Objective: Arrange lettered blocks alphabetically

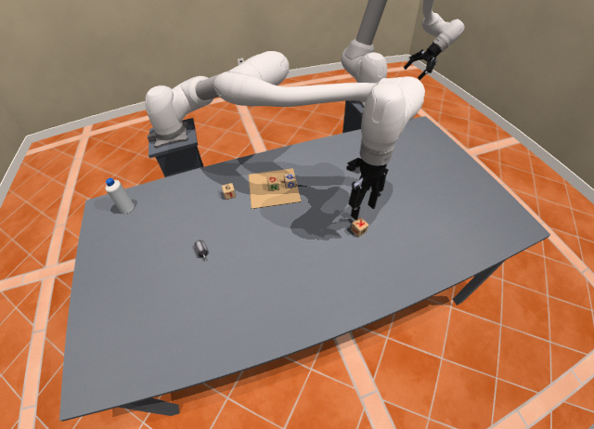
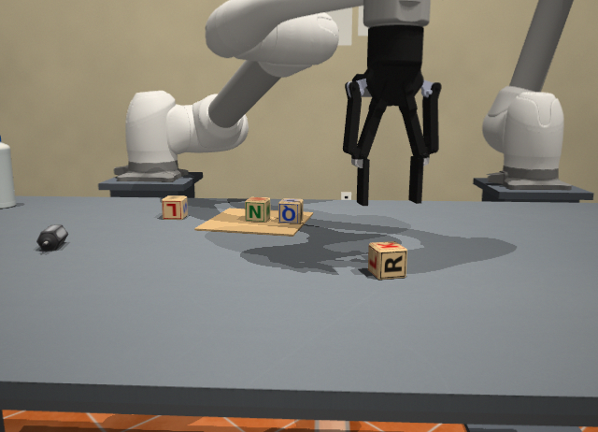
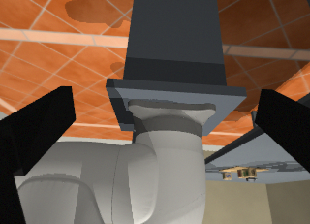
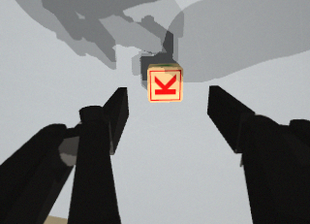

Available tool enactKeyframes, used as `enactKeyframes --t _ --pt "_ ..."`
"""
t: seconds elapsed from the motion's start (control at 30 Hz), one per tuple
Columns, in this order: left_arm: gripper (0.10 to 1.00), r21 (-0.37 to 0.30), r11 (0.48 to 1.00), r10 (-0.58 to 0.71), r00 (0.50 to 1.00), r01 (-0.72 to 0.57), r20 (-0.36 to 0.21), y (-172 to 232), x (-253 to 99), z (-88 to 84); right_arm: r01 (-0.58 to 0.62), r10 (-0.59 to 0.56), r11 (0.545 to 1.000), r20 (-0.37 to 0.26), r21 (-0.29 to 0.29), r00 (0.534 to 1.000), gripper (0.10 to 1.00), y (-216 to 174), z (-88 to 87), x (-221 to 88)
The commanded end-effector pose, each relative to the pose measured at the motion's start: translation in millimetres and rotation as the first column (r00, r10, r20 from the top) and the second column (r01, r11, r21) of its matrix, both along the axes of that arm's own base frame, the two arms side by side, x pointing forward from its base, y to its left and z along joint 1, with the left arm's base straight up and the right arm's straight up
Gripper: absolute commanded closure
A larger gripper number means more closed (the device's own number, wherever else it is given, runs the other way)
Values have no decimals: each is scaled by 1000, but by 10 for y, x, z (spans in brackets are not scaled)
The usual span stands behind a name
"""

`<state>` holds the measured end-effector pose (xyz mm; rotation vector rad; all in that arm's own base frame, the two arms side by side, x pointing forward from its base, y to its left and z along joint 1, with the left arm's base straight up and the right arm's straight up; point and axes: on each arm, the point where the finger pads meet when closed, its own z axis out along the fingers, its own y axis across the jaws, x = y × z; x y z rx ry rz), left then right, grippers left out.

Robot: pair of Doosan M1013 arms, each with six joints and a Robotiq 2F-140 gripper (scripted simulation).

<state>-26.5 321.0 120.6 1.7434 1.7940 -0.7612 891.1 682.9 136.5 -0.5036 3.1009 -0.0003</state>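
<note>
Mat [image 1: 259, 199] [image 2: 226, 224] [image 3: 232, 169] [image 4: 55, 220]: well aside from right fingers; bears N-front and Q-front blocks
Right gripper [image 1: 364, 210] [image 2: 389, 203] [image 4: 168, 100]: half-wide, holding nothing; centre over K, square pads to its sides, descend straight, close gently, keep K up
Left gripper [image 1: 414, 71] [image 3: 166, 105]: wide, empty
K block [image 1: 359, 227] [image 2: 387, 261] [image 4: 165, 85]: below right fingertips, untouched; R sideways on front
</note>
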Motion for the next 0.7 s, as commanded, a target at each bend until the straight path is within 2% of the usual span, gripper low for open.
enactKeyframes --t 0.0,0.67 --pt "98 1 1000 0 1000 0 0 3 -1 4 0 0 1000 1 2 1000 548 2 20 1" --pt "98 1 1000 0 1000 0 0 3 -1 4 0 0 1000 1 1 1000 548 3 -50 2"
